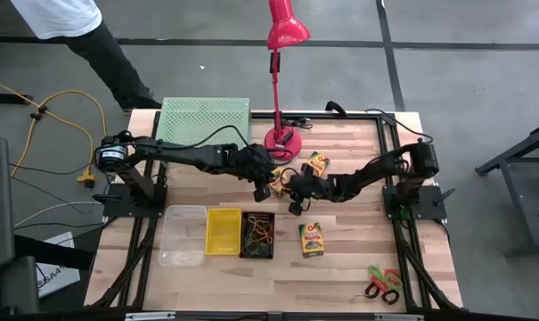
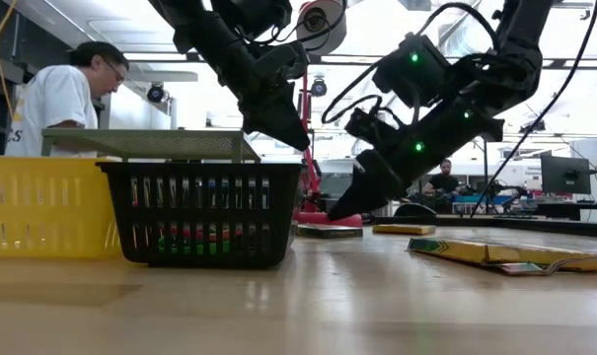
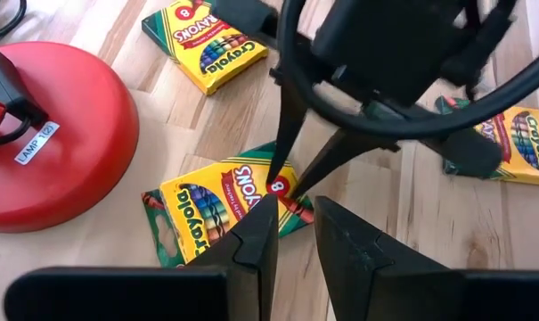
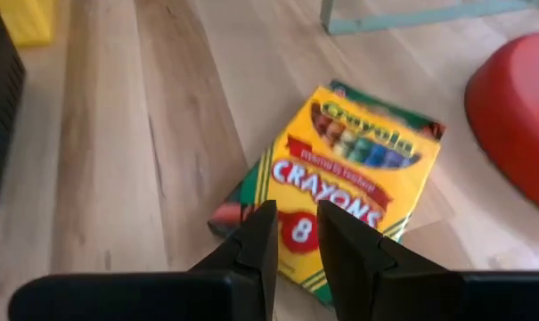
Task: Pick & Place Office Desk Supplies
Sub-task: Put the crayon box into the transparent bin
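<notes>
A yellow crayon box lies flat on the table's middle beside the lamp's red base; it also fills the right wrist view. My right gripper slants down over that box, its fingers a narrow gap apart with nothing between them. My left gripper hangs higher, just to the box's left, open by a narrow gap with nothing in it. A second crayon box lies farther back, and a third lies nearer the front edge. Scissors lie at the front right. My right gripper comes slanting down from the table's right, and its fingertips stand at the box's printed top by the red "8" mark. I cannot tell whether they touch the box. The box lies flat on the table.
A clear bin, a yellow bin and a black mesh bin holding coloured loops stand in a row at the front left. The red lamp's base and a green perforated rack stand at the back. A person stands beyond the far left corner.
</notes>
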You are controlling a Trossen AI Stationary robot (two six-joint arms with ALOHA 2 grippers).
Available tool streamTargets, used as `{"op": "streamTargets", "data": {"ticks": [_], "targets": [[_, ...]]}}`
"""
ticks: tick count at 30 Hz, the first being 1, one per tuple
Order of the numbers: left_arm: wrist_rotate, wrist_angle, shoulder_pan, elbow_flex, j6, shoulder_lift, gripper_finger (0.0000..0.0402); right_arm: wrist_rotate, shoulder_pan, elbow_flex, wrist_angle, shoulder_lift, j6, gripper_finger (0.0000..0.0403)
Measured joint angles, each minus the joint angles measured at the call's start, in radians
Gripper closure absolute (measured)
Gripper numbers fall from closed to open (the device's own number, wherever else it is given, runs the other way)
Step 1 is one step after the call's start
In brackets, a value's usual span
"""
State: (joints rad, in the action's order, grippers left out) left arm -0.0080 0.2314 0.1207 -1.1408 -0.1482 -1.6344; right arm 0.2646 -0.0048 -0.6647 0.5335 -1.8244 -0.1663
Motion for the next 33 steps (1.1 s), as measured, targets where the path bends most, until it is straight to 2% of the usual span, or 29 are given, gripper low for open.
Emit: {"op": "streamTargets", "data": {"ticks": [7, 21, 33], "targets": [[0.000, 0.000, 0.000, 0.000, -0.003, 0.000, 0.0330, 0.000, 0.000, -0.001, 0.015, -0.027, -0.014, 0.0333], [0.000, 0.000, 0.000, 0.000, -0.002, 0.000, 0.0330, 0.033, 0.019, -0.004, -0.090, -0.023, -0.047, 0.0333], [0.000, 0.000, 0.000, 0.000, -0.002, 0.000, 0.0330, 0.043, 0.051, 0.000, -0.316, 0.092, -0.050, 0.0333]]}}
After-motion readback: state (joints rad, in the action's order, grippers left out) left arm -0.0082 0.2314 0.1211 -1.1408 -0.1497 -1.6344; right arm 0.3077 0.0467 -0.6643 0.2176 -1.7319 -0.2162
